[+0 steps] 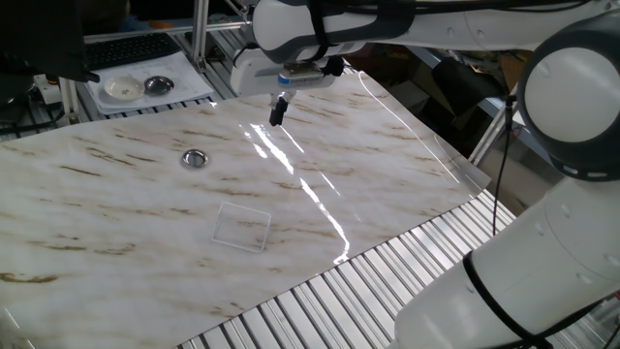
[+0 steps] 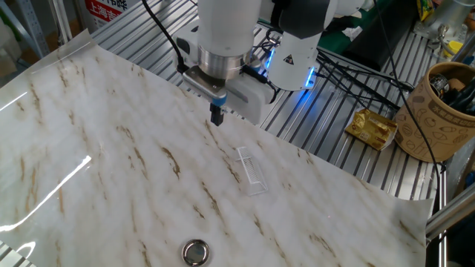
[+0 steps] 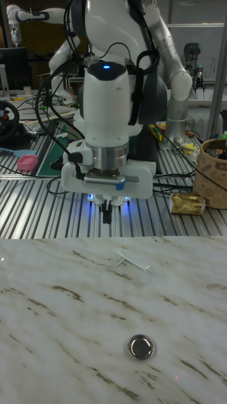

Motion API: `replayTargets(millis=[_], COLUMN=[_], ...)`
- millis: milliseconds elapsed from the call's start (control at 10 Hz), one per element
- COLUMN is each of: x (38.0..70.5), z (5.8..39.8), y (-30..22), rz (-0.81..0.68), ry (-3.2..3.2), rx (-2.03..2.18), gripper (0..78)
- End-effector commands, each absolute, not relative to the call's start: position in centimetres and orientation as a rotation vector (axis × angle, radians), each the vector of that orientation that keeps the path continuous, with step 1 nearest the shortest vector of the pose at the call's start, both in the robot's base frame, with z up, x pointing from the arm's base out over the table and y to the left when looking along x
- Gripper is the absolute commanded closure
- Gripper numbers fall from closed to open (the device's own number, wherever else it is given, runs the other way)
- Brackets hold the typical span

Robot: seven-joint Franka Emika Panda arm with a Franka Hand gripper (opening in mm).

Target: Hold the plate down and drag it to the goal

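The plate point(image 1: 195, 158) lies flat on the marble-patterned bench point(image 1: 116, 204), on its own and touching nothing. In the tall fixed view it sits toward the near edge of the bench, with the goal point(image 3: 135, 264) between it and the robot's base. The goal point(image 1: 242, 227) is a faint clear square outline with the marble showing through — it lies apart from the plate, nearer the bench edge that meets the ribbed metal rails.

The gripper point(image 2: 217, 116) hangs above the bench near the edge closest to the robot's base, well apart from the plate point(image 2: 195, 253) and just beyond the goal point(image 2: 251, 170). Its dark fingers point down and look pressed together with nothing between them; the tips stand clear of the marble.

Past one corner of the bench a white tray point(image 1: 184, 93) carries a white dish point(image 1: 123, 89) and a metal bowl point(image 1: 158, 85). A red-and-white sign point(image 2: 106, 9) shows beyond the rails — its writing is too small to read. A patterned brown cup point(image 2: 441, 113) stands off the bench beside a gold packet point(image 2: 373, 127).
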State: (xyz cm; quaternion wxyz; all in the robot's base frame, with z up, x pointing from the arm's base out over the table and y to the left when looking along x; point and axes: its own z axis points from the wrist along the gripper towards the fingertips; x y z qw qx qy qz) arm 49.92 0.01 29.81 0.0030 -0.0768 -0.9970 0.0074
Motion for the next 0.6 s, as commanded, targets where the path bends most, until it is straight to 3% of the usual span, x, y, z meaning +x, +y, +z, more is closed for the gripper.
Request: replayTargets(millis=[100,600], x=[49.9,51.9], z=[29.9,30.1], y=[0.0,0.0], rz=[0.024,0.003], ry=[-3.098,-3.093], rx=[-0.462,-0.477], gripper=[77.6,77.6])
